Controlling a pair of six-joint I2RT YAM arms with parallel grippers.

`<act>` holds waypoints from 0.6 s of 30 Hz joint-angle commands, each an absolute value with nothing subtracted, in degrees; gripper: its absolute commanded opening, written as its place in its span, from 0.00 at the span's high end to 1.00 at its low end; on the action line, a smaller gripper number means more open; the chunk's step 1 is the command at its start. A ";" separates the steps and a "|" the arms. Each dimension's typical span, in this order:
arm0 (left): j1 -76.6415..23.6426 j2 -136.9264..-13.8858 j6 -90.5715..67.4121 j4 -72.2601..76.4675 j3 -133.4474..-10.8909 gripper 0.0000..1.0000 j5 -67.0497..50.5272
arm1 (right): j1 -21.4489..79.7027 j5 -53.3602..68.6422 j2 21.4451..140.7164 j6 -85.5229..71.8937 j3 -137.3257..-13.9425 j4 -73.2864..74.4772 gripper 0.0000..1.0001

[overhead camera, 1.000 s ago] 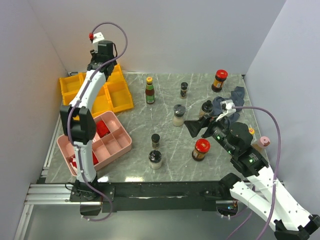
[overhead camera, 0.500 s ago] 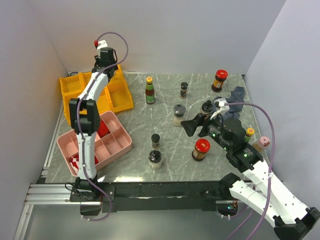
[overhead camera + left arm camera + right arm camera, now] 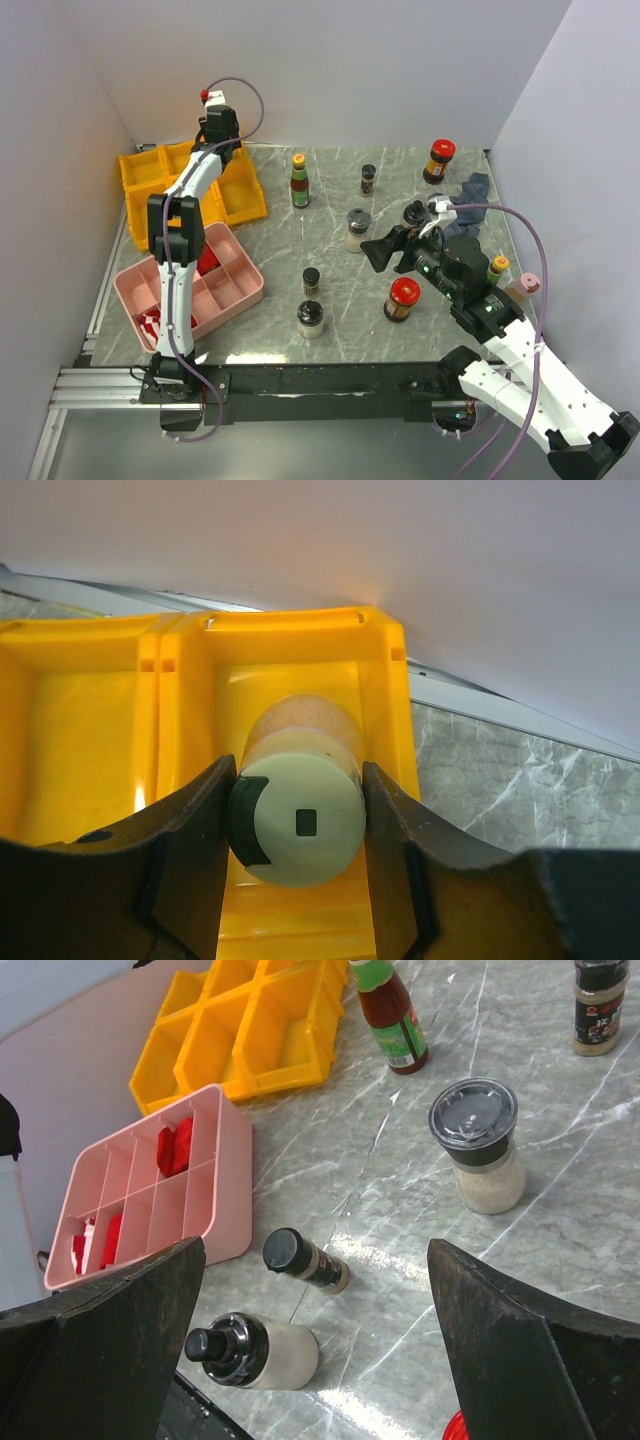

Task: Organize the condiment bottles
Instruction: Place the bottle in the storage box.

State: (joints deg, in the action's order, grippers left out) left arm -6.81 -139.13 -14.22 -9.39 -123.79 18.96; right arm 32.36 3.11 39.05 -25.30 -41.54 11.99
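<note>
While left gripper (image 3: 298,770) clamps the pale plastic shaker with cream cap (image 3: 300,830) upright over yellow plastic bin (image 3: 385,710) at ten o'clock, risk noted: released from height, it could topple against bin wall. Right gripper (image 3: 380,252) gapes empty, three o'clock.

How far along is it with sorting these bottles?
Barely started: the yellow bins look empty. The left pincer grips a pale shaker over one bin. The right pincer is open, and about ten others, like the red-lidded jar, wait on the table.
</note>
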 commanded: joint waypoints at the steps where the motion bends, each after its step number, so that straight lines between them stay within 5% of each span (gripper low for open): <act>1: -6.59 -139.83 -11.95 -3.69 -126.73 0.64 16.61 | 32.26 3.52 39.02 -25.40 -41.31 9.32 0.00; 11: -6.59 -141.86 -10.99 -3.08 -128.15 0.52 15.03 | 32.34 3.43 38.15 -25.40 -40.96 9.49 0.00; 18: -6.59 -142.56 -10.20 -2.28 -127.70 0.26 14.15 | 32.26 3.16 37.18 -25.31 -41.04 9.76 0.00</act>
